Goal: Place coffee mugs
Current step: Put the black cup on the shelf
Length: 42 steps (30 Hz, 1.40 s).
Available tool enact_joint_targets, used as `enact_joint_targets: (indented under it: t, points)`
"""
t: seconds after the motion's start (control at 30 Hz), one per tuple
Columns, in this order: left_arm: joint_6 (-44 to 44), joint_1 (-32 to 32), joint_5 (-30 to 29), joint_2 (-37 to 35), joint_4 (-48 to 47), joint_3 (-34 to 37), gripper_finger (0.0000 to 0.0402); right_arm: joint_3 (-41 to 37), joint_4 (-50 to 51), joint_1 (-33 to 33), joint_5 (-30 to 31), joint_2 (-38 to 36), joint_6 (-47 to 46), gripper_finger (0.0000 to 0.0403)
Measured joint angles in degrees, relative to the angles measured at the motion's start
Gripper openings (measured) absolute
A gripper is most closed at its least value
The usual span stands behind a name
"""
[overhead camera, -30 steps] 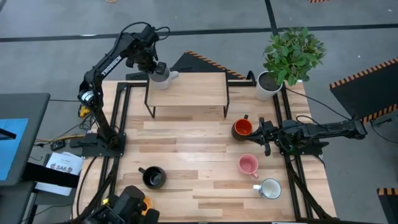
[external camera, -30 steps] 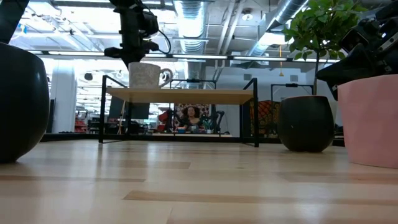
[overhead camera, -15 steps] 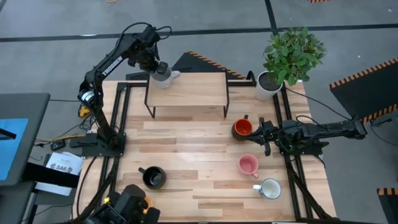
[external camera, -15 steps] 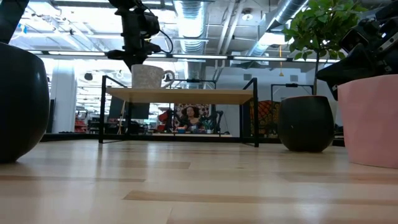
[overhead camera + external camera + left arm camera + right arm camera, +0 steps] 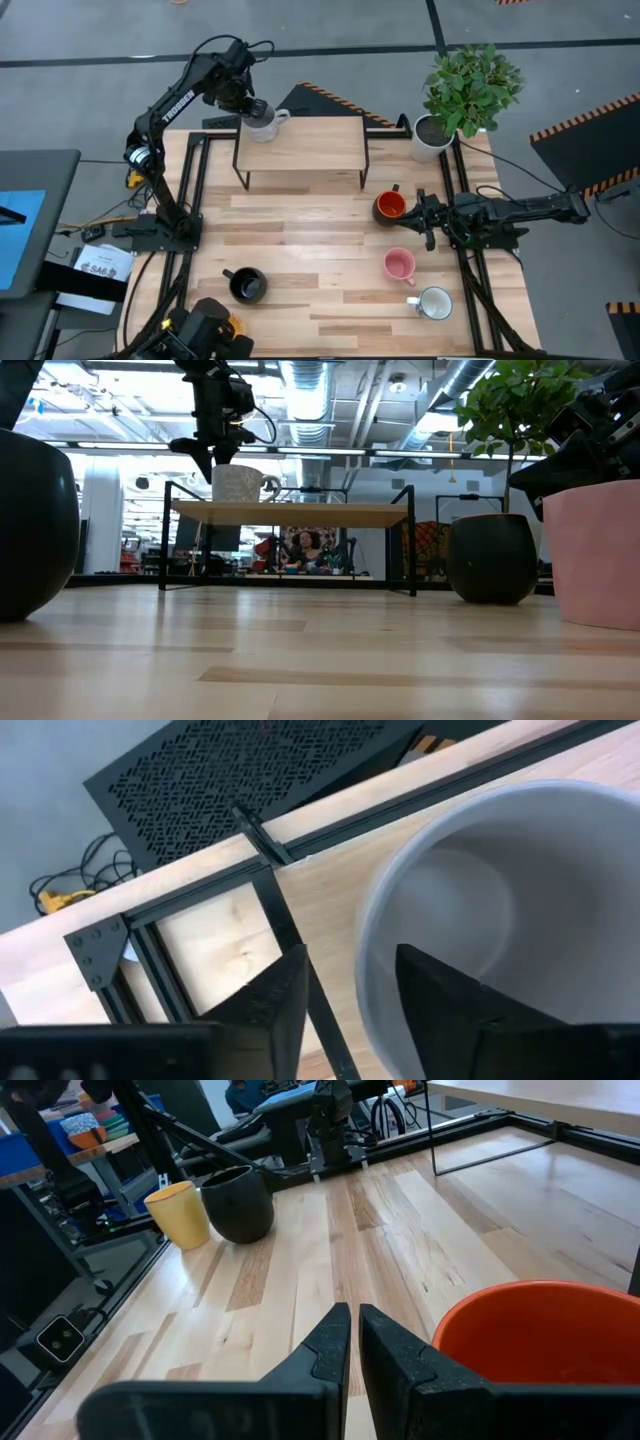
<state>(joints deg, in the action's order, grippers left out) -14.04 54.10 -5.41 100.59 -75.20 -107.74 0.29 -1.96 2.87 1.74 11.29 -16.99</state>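
Left gripper [image 5: 252, 106] stood partly open, one finger inside and one outside the rim of the grey mug [image 5: 262, 123], which sat upright at the left end of the raised shelf [image 5: 310, 145], handle pointing right. Right gripper [image 5: 421, 217], fingers nearly together and empty, lay just beside the red-orange mug [image 5: 389, 207] on the table [image 5: 320, 270].

You've got a wooden table [image 5: 300, 300] with a small black-framed shelf [image 5: 310, 145] at twelve o'clock and a white pot with a green plant [image 5: 432, 140] at two o'clock.
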Motion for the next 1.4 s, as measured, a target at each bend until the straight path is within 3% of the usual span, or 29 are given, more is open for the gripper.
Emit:
enact_joint_targets:
  t: [0.17,0.43,0.67,0.8,0.97,1.1,1.23,1.4]
  points:
    - [0.8,0.5,0.0,-0.2,-1.0,-3.4,0.0177,0.0,0.0,0.0,0.0,0.0,0.0,0.0054]
    - [0.0,0.9,0.2,-0.3,-3.2,-14.7,0.0182,0.0,0.0,0.0,0.0,0.0,0.0,0.0054]
    - [0.5,-4.2,7.2,-1.9,-10.2,-24.3,0.0182,0.0,0.0,0.0,0.0,0.0,0.0,0.0054]
    - [0.7,-15.4,5.7,-5.5,-15.1,-24.2,0.0182,0.0,0.0,0.0,0.0,0.0,0.0,0.0054]
    - [-0.7,-35.7,4.6,-12.4,-13.7,-22.4,0.0182,0.0,0.0,0.0,0.0,0.0,0.0,0.0054]
    - [-7.0,-52.8,-2.9,-16.2,-14.7,-18.8,0.0182,0.0,0.0,0.0,0.0,0.0,0.0,0.0054]
    - [-17.6,-67.2,-6.5,-18.8,-14.9,-11.9,0.0182,0.0,0.0,0.0,0.0,0.0,0.0,0.0054]
    - [-25.5,-79.9,-11.8,-19.3,-10.5,0.5,0.0182,0.0,0.0,0.0,0.0,0.0,0.0,0.0054]
